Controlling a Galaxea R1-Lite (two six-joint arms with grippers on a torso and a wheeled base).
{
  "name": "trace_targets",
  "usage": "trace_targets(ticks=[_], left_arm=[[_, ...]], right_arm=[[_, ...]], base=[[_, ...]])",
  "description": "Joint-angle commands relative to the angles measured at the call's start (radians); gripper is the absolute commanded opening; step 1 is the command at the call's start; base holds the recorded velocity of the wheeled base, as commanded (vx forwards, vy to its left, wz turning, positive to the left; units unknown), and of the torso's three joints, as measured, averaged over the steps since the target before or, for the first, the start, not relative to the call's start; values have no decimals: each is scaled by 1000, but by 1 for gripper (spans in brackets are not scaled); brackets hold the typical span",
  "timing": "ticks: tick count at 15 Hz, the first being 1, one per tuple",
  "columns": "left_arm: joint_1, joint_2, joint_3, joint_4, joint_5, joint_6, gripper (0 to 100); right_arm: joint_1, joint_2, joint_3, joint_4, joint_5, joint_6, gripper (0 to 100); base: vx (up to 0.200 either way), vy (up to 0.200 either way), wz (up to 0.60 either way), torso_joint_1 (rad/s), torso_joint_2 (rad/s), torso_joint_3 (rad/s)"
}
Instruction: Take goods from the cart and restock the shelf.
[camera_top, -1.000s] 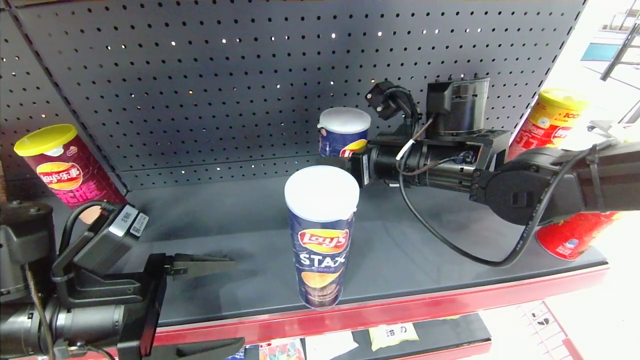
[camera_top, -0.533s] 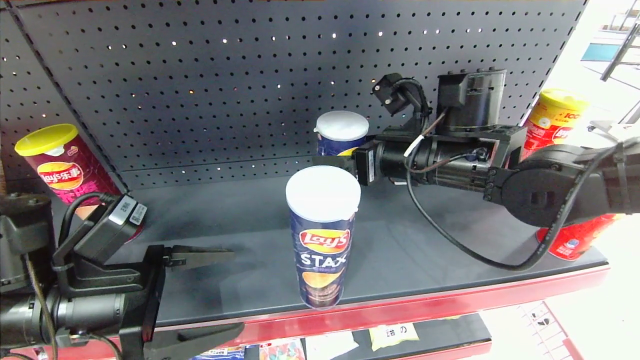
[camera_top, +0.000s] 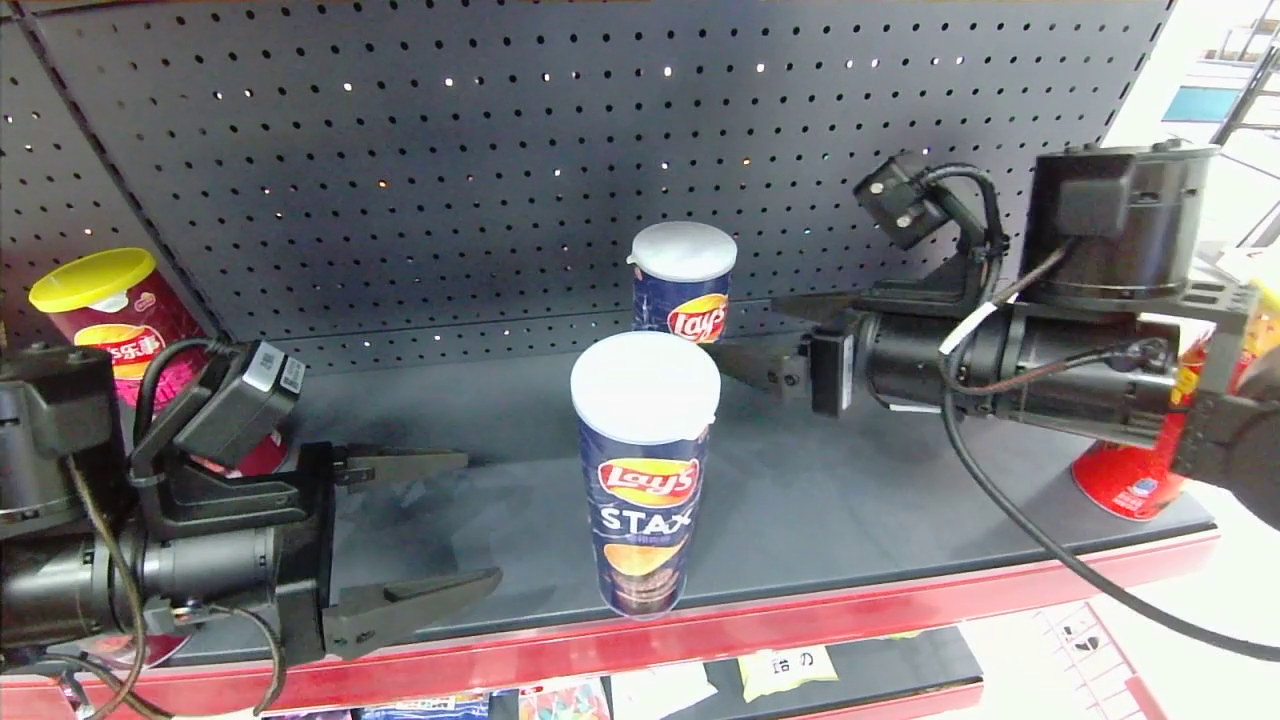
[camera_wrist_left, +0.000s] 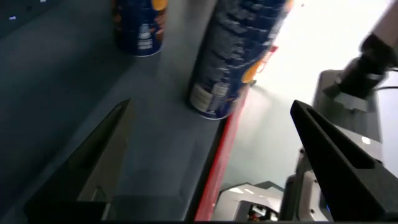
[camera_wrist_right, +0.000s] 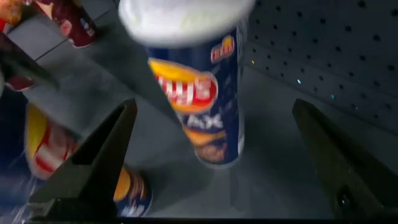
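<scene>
left fingers (camera_top: 400, 463) and right fingers (camera_top: 755, 368) wide apart, empty — front can (camera_top: 643, 480) between them, rear can (camera_top: 683, 290) behind

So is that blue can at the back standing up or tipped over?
Upright. The back can stands on its base on the shelf, with its white lid level on top.

Front can (camera_top: 643, 470): stood upright at the front edge of the shelf (camera_top: 850, 520), about mid-length.
Rear can (camera_top: 683, 280): stood straight behind the front can, apart from it, near the back panel (camera_top: 450, 150).
Left-end can (camera_top: 110, 330): stood at the shelf's left end, toward the back.
Right-end can (camera_top: 1130, 480): stood near the front right corner, partly behind the right arm.
Left gripper (camera_top: 480, 520): hung over the front edge, left of the front can.
Right gripper (camera_top: 790, 335): hung right of the rear can, near it.
</scene>
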Motion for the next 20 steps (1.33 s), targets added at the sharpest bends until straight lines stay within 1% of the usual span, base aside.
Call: trace_targets(ticks=[1, 2, 4, 5, 7, 8, 10, 11, 12, 13, 14, 15, 17, 20], left_arm=[[-9, 9, -6, 0, 72, 3, 100], [-20, 9, -6, 0, 103, 6, 100], [-31, 12, -6, 0, 110, 12, 100], [-32, 20, -12, 1, 117, 29, 100], [-32, 41, -25, 1, 181, 65, 100], [-34, 55, -28, 3, 236, 81, 100], [-44, 66, -29, 9, 245, 133, 100], [-58, 76, -29, 9, 245, 153, 100], [-75, 92, -31, 7, 247, 159, 100], [-78, 113, -40, 7, 249, 176, 100], [-86, 122, -40, 7, 249, 202, 100], [-97, 130, -40, 7, 249, 220, 100], [-101, 156, -43, 7, 252, 249, 100], [-127, 173, -45, 7, 261, 251, 100]], right_arm=[[0, -130, 108, -1, -48, -1, 100], [-2, -169, 152, -1, -62, -1, 100], [0, -245, 231, -1, -82, -1, 100], [6, -293, 277, 1, -82, -2, 100], [17, -363, 356, 1, -80, -5, 100], [21, -406, 401, 3, -82, -7, 100], [21, -463, 439, 3, -91, -7, 100], [21, -486, 448, 10, -109, -7, 100], [21, -502, 448, 18, -122, -5, 100], [21, -517, 448, 30, -122, -5, 100], [21, -531, 448, 44, -122, -7, 100], [21, -543, 450, 53, -122, -5, 100], [21, -583, 482, 64, -122, -5, 100], [20, -597, 490, 64, -123, -5, 100]], base=[[0, 0, 0, 0, 0, 0], [0, 0, 0, 0, 0, 0], [0, 0, 0, 0, 0, 0], [0, 0, 0, 0, 0, 0], [0, 0, 0, 0, 0, 0], [0, 0, 0, 0, 0, 0], [0, 0, 0, 0, 0, 0], [0, 0, 0, 0, 0, 0], [0, 0, 0, 0, 0, 0], [0, 0, 0, 0, 0, 0], [0, 0, 0, 0, 0, 0], [0, 0, 0, 0, 0, 0], [0, 0, 0, 0, 0, 0], [0, 0, 0, 0, 0, 0]])
